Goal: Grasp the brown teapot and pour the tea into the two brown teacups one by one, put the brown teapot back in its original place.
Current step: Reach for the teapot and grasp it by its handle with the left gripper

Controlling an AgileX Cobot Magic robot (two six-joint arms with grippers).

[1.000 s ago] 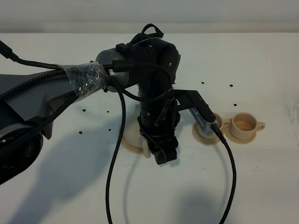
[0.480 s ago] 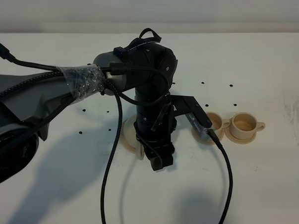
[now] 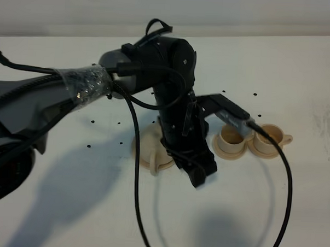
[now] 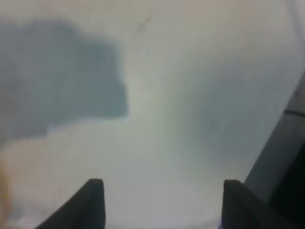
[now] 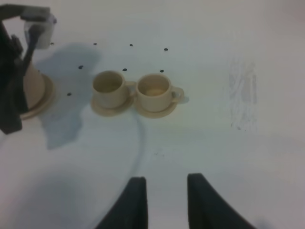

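The brown teapot (image 5: 32, 87) sits on its wide saucer (image 3: 142, 148). In the exterior view my left arm hides part of the pot. My left gripper (image 3: 201, 177) points down at the table just right of that saucer, in front of the cups. It is open with only bare table between its fingers (image 4: 95, 200). The two brown teacups (image 3: 230, 138) (image 3: 269, 138) stand side by side on small saucers, right of the arm. The left-hand cup looks darker inside. My right gripper (image 5: 167, 179) hovers well in front of the cups, its fingers slightly apart and empty.
A black cable (image 3: 280, 178) loops from the left wrist camera over the table in front of the cups. Small black dots (image 3: 255, 95) mark the white tabletop. Scuff marks (image 5: 243, 95) lie to the right of the cups.
My left arm has swung its gripper to the right, away from the teapot's saucer. The wrist camera no longer covers the nearer cup. The cups and right gripper have not moved.
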